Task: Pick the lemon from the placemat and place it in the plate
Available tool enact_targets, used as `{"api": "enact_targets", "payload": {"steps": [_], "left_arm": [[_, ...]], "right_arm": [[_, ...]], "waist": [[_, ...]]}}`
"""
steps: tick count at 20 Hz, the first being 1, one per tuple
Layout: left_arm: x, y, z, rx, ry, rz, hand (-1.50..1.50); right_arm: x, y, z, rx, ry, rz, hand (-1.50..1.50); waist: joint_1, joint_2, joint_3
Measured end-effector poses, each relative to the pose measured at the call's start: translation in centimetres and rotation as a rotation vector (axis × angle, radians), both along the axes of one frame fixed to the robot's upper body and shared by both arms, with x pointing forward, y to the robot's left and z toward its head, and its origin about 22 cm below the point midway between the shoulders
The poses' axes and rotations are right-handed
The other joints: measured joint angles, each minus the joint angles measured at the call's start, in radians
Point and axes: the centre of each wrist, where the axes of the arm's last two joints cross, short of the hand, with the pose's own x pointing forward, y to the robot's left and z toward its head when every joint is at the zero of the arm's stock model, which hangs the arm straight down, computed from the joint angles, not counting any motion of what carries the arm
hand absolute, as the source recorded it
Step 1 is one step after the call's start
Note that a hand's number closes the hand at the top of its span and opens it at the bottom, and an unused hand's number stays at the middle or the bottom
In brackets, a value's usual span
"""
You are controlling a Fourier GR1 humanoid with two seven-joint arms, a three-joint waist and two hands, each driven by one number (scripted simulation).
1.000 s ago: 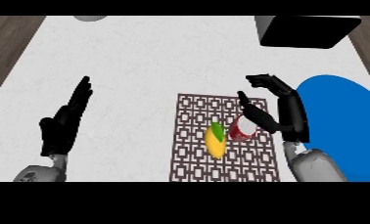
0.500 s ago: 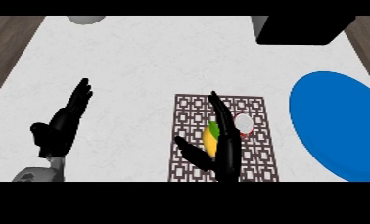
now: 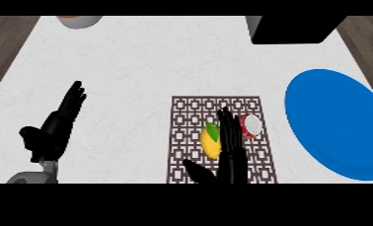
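A yellow lemon [image 3: 210, 141] with a green end lies on the dark patterned placemat [image 3: 191, 116], left of a small red and white thing [image 3: 252, 125]. My right hand [image 3: 230, 150] stands open over the mat, fingers straight and pointing away, just right of the lemon and between it and the red and white thing; its thumb reaches left below the lemon. The big blue plate [image 3: 331, 121] lies at the right edge of the view. My left hand [image 3: 55, 130] rests open at the lower left, fingers up.
A black box [image 3: 295, 28] stands at the back right of the white counter [image 3: 146, 62]. A grey bowl with something orange [image 3: 79, 20] shows at the back left. Wooden floor borders the counter on both sides.
My right hand has swung from beside the plate onto the placemat, opening flat next to the lemon. The view has shifted a little; lemon and left hand have stayed in place.
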Motion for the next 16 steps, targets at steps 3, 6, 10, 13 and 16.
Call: {"api": "enact_targets", "payload": {"steps": [3,6,10,13,16], "left_arm": [[0.0,0.2,0.2,0.002,0.001,0.003,0.00],[0.1,0.1,0.3,0.002,0.002,0.000,0.00],[0.2,-0.2,0.5,-0.003,-0.001,-0.005,0.00],[-0.2,-0.4,0.2,-0.003,-0.002,-0.015,0.00],[0.2,-0.8,0.0,-0.005,0.001,-0.022,0.00]], "right_arm": [[-0.5,-0.8,0.0,-0.096,0.104,0.015,-1.50],[-0.6,-0.7,1.1,-0.166,0.217,0.018,-1.50],[-0.4,0.2,4.1,-0.207,0.352,-0.017,-1.50],[-0.4,0.6,5.8,-0.250,0.439,-0.048,-1.50],[-0.4,1.1,7.1,-0.285,0.494,-0.061,-1.50]], "waist": [[-0.003,-0.006,-0.004],[-0.003,-0.007,-0.005],[0.007,-0.001,0.000],[0.014,0.003,0.002],[0.018,0.007,0.005]]}}
